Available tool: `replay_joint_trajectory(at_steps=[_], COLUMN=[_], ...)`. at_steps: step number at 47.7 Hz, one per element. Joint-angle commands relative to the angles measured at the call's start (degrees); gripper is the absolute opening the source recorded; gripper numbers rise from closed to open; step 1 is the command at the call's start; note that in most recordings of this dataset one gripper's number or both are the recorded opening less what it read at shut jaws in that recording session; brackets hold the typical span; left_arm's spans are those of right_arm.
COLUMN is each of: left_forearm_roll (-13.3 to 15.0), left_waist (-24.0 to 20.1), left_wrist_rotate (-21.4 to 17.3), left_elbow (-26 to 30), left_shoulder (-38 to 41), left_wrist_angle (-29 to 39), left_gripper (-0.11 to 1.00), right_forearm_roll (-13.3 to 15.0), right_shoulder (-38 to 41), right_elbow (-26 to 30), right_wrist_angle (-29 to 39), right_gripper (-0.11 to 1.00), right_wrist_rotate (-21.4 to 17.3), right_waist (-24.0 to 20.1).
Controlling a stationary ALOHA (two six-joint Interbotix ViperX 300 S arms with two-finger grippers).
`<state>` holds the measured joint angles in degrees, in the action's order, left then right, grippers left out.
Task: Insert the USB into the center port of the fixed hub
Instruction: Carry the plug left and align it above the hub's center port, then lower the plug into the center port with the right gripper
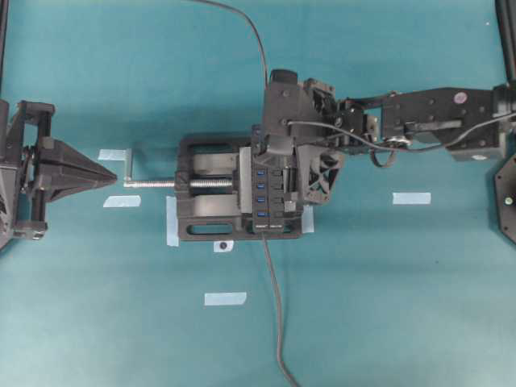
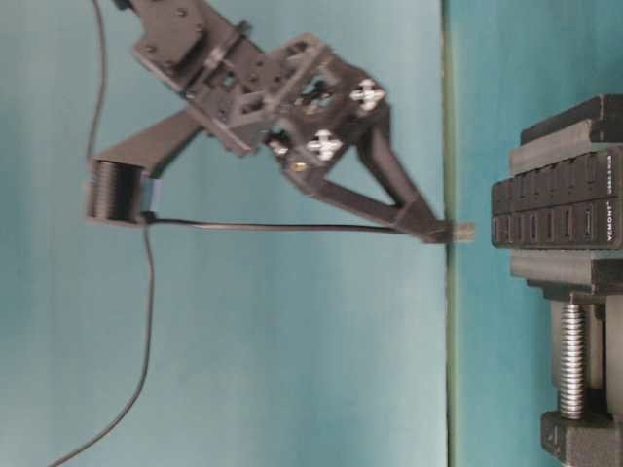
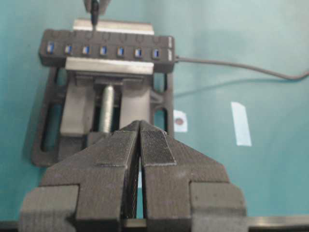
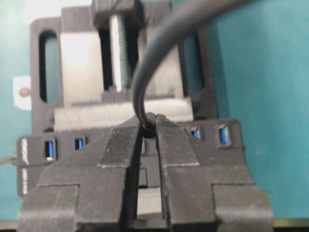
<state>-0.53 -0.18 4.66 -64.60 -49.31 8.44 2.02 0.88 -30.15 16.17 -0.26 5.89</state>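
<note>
teal tabletop [image 1: 387, 306]; vise [image 1: 201, 230] clamps fixed hub [image 1: 268, 197] ports-up. right gripper [image 4: 148, 129] pinches usb [image 2: 458, 232] cable-end, plug apparently just short of center port [image 3: 103, 50]. left gripper [image 3: 140, 130] closed, empty, parked.

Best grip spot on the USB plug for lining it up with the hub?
Pinch the black plug body just behind its metal tip, as the right gripper does now, with the cable trailing out the back. Approach from the side the hub's blue ports face, plug square to them.
</note>
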Motion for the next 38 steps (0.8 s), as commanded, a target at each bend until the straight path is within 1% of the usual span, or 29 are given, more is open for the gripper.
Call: replay_joint_trajectory(at_steps=[1,38], left_forearm_roll=[-0.1,0.0], left_waist=[0.0,0.0], left_wrist_rotate=[0.2,0.2], left_elbow=[1.6,1.5], left_shoulder=[0.4,0.4], left_wrist_angle=[-0.3,-0.3], left_gripper=[0.0,0.0], right_forearm_roll=[-0.2,-0.2], right_shoulder=[-0.2,1.2], right_elbow=[0.5,0.0], right_wrist_angle=[-0.4,-0.7], right_gripper=[0.08,0.08], right_wrist_rotate=[0.1,-0.1], right_waist=[-0.3,-1.1])
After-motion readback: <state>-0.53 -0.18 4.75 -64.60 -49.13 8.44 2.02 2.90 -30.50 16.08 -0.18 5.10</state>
